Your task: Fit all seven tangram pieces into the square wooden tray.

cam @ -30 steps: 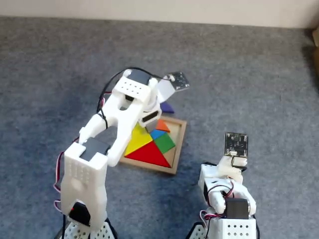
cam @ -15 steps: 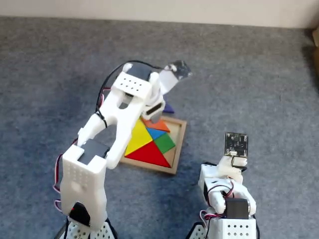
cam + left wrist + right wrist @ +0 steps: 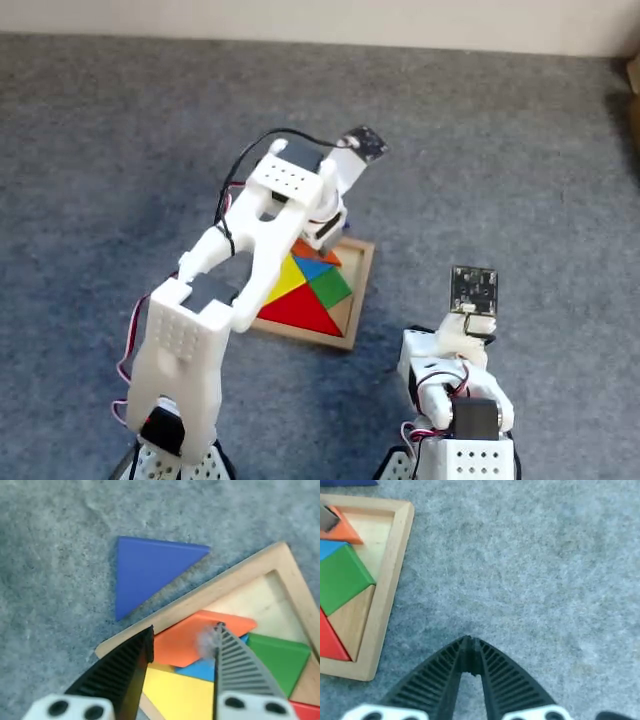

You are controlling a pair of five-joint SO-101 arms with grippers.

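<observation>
Six pieces show inside the tray (image 3: pixel 225 585) — a yellow piece (image 3: pixel 175 695), a red piece (image 3: pixel 300 312), a green piece (image 3: pixel 280 655), a small light-blue piece (image 3: pixel 200 671), an orange piece (image 3: pixel 182 645) and a plain wood-coloured triangle. They are packed edge to edge, with bare wood left in the corner next to the orange and green ones. We see the blue triangle (image 3: pixel 147 575) lying flat on the grey surface (image 3: pixel 520 150), outside the tray and just beside its rim near one corner. A thin strip of grey seems to part it from the wood.

The left gripper (image 3: pixel 183 630) hangs over that same corner with its jaws spread. One fingertip sits above the rim and the other above the orange piece, much of which lies between them. We cannot tell whether either tip touches what is under it. In the high view the left arm (image 3: pixel 250 250) stretches from its base across the tray, covering part of the pieces.

The right gripper (image 3: pixel 470 645) is pressed together, tips meeting. It is over grey surface beside the tray — on the side where the green and red pieces lie, well apart from the blue triangle. In the high view the right arm (image 3: pixel 455 395) is folded close to its base, near a corner of the tray.
</observation>
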